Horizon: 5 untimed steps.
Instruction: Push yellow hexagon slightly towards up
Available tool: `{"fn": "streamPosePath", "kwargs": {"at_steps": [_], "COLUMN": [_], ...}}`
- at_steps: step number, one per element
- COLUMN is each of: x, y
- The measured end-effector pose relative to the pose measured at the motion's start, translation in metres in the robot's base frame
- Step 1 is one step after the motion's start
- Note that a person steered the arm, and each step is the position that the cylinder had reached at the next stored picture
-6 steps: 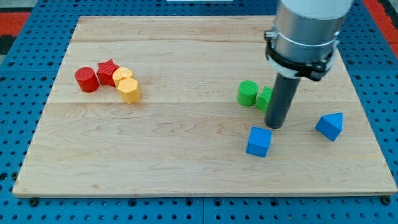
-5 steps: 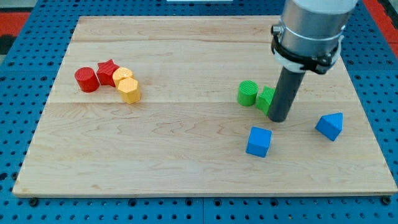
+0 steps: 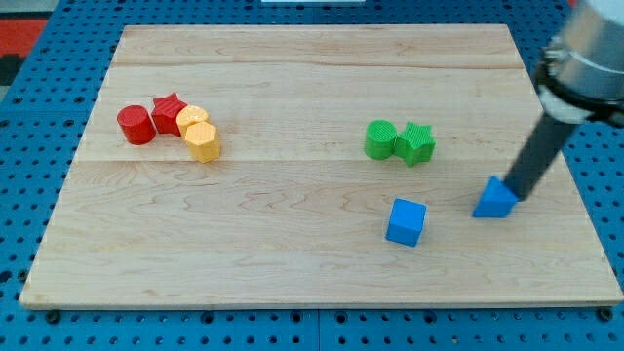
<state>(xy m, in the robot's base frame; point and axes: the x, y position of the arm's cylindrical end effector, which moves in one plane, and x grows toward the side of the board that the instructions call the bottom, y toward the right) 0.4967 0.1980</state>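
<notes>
The yellow hexagon [image 3: 204, 141] lies at the view's left on the wooden board [image 3: 292, 78], touching a yellow round block [image 3: 190, 119] just above it. A red star [image 3: 169, 109] and a red cylinder [image 3: 136, 125] sit to their left. My tip [image 3: 516, 192] is far off at the view's right, touching the upper right side of a blue triangular block [image 3: 495, 199]. The rod slants up to the right from there.
A green cylinder [image 3: 379, 139] and a green star [image 3: 415, 143] sit side by side right of centre. A blue cube [image 3: 406, 221] lies below them. The board's right edge is close to my tip.
My tip moved from beside the green star to the right and now touches the blue triangular block, which has shifted left and turned. The green pair shifted slightly left.
</notes>
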Motion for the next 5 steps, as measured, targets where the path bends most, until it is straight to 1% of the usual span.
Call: {"fn": "streamPosePath", "kwargs": {"at_steps": [1,3,4,5], "x": [0.002,-0.006,-0.007,-0.008], "y": [-0.054,-0.097,-0.143,-0.162]}}
